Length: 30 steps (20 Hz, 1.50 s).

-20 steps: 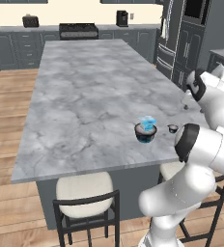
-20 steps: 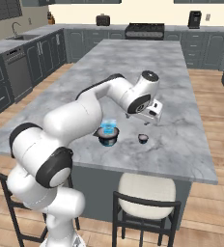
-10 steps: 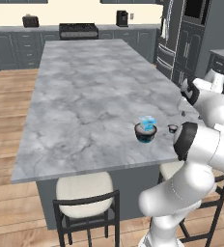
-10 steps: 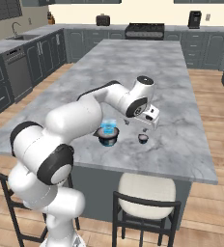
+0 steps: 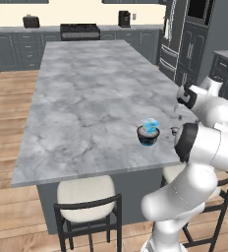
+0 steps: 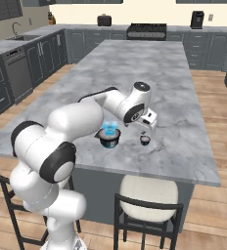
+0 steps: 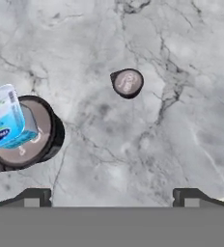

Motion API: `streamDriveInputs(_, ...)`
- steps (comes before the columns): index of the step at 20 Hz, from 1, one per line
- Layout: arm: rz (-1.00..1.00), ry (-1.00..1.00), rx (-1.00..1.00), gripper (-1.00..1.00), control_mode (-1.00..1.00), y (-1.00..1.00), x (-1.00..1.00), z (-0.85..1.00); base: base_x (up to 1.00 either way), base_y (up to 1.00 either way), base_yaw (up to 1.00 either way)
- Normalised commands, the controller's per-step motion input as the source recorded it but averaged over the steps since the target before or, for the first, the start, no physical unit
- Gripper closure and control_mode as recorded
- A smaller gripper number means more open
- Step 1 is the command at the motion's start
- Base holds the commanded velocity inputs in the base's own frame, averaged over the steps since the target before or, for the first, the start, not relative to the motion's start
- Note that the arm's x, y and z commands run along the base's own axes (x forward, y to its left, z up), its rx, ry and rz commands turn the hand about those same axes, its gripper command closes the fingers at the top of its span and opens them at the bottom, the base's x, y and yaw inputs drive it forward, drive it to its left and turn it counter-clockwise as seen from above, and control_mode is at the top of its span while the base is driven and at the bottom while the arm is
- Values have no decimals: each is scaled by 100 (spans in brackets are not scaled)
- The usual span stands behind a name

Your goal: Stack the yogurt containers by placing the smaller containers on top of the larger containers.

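Observation:
The round dark cup (image 6: pixel 109 140) stands near the island's front edge, and the light-blue pack (image 6: pixel 110 127) sits on top of it. Both appear again in the left base view, cup (image 5: pixel 149 137) and pack (image 5: pixel 150 123). In the hand view the pack (image 7: pixel 4 118) lies tilted across the cup's pale top (image 7: pixel 29 137). The tiny pale-topped dark piece (image 6: pixel 145 140) (image 5: pixel 175 130) (image 7: pixel 127 83) stands alone on the marble, to the cup's right. My gripper (image 6: pixel 145 130) (image 7: pixel 111 198) hangs open just above that piece, with nothing between its fingers (image 7: pixel 34 197).
The marble island counter (image 5: pixel 86 98) stretches far back. Two stools (image 6: pixel 147 202) (image 5: pixel 86 202) stand at its front edge. A range (image 5: pixel 79 30) and dark cabinets line the back wall, and a fridge (image 5: pixel 194 29) stands to the right.
The hand has come down and slightly toward the front edge, closer to the tiny piece. The jaws have stayed wide apart. The containers have not moved.

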Motion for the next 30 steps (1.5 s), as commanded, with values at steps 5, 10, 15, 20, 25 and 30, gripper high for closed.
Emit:
streamDriveInputs(5, -7, -1, 0, -100, -100, 0, 0, -31, 0, 0, 0)
streamDriveInputs(10, -8, 0, 0, -100, -100, 0, 12, -24, 0, 0, 0)
streamDriveInputs(15, -9, 0, -4, -100, -100, -10, 8, -11, 0, 0, 0)
streamDriveInputs(20, -7, 0, -2, -100, -100, -4, 13, -10, 0, 0, 0)
streamDriveInputs(25, -4, 0, 0, -100, -100, 0, 23, -13, 0, 0, 0)
streamDriveInputs(30, -3, 0, 0, -100, -100, -6, 23, -11, 0, 0, 0)
